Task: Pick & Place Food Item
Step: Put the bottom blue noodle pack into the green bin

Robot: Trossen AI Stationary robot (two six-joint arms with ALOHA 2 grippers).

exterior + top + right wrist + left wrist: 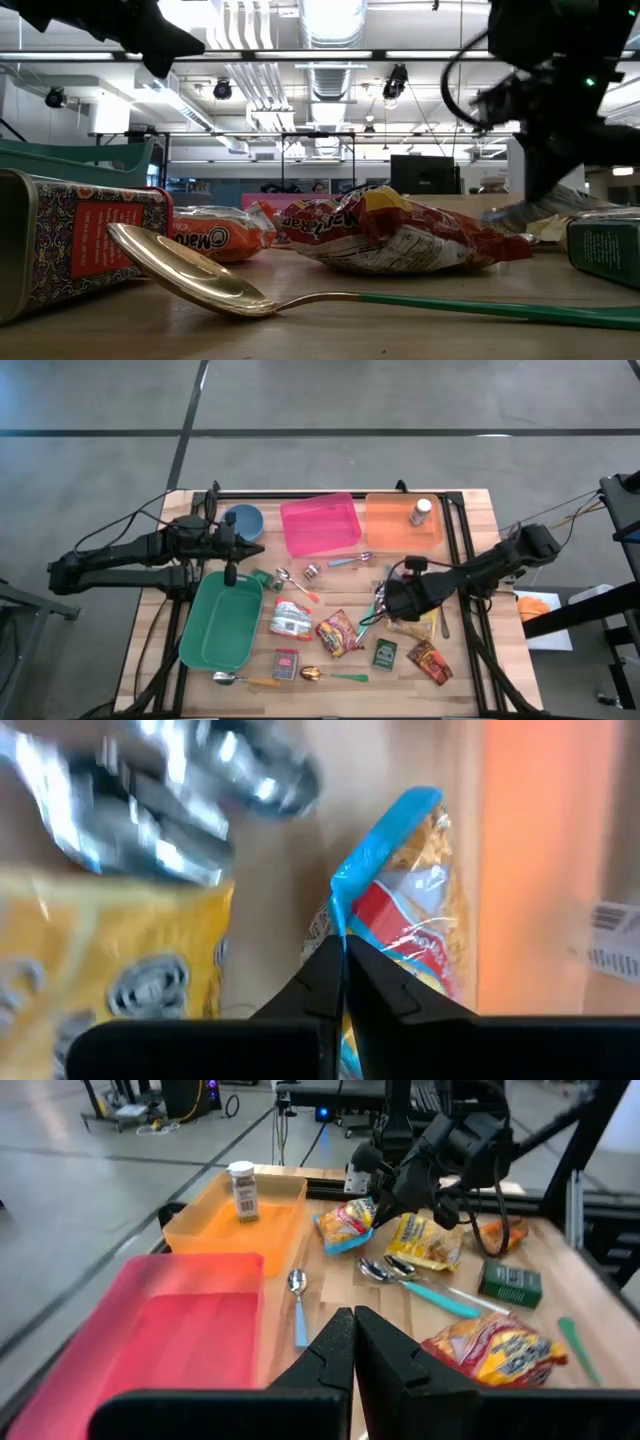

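My right gripper stands at the table's right middle, slanting down, shut on a clear snack packet with a red and yellow print and a blue sealed edge. Under and beside it lies a yellow packet. My left gripper hangs shut and touching nothing at the table's left, above the green tray and near the pink tray. An orange tray at the far right holds a small bottle. My right gripper pinches the packet's blue sealed edge between its two fingertips, coming from above at a slant. The fingers lie on a corner of that edge. The rest of the packet spreads away toward the orange tray; whether it is clear of the table I cannot tell.
Two spoons lie next to the held packet. Red packets, small green and red tins and more spoons are scattered over the near half. A blue bowl stands at the far left.
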